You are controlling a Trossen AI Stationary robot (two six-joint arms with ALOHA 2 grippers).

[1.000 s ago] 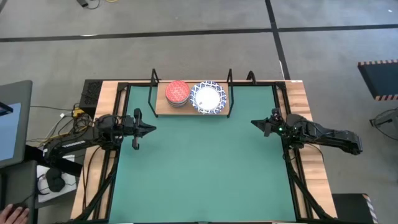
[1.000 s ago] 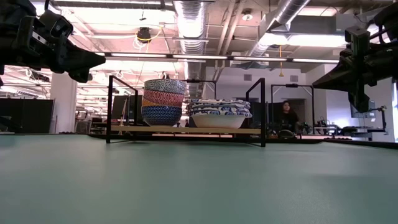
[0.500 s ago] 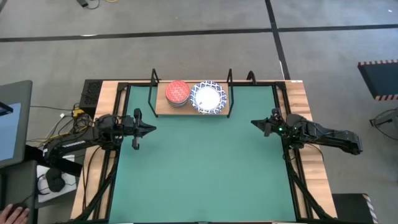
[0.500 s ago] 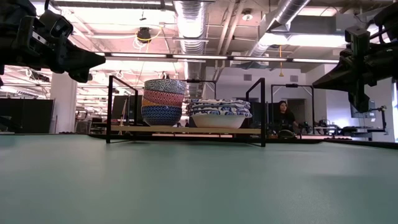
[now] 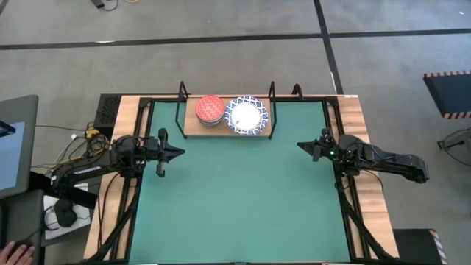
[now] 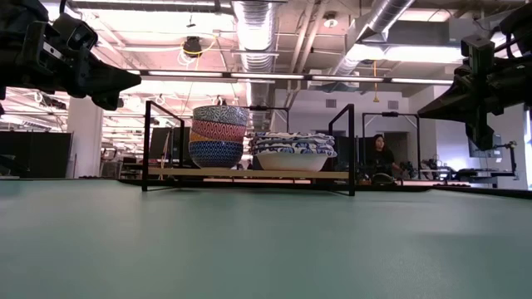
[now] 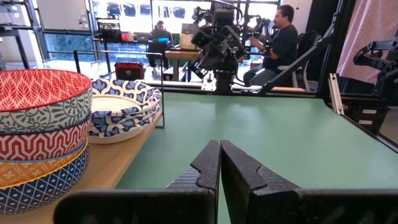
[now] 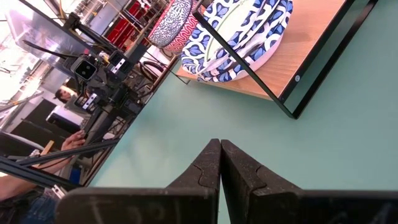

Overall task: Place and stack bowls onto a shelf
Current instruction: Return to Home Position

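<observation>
On the light-wood shelf (image 5: 193, 126) at the table's far edge stands a stack of small patterned bowls (image 5: 210, 110), red one on top, beside a stack of wider white bowls with blue-patterned rims (image 5: 246, 115). The low view shows both stacks, the small bowls (image 6: 219, 136) and the white bowls (image 6: 292, 151), resting on the plank. My left gripper (image 5: 179, 152) hovers shut at the table's left side, above the mat. My right gripper (image 5: 300, 146) hovers shut at the right side. Both hold nothing.
A green mat (image 5: 235, 206) covers the table between the two arms. Black wire end frames (image 6: 148, 145) stand at the shelf's ends. Cables and a grey box (image 5: 107, 110) lie off the table's left. People sit in the room beyond (image 6: 384, 155).
</observation>
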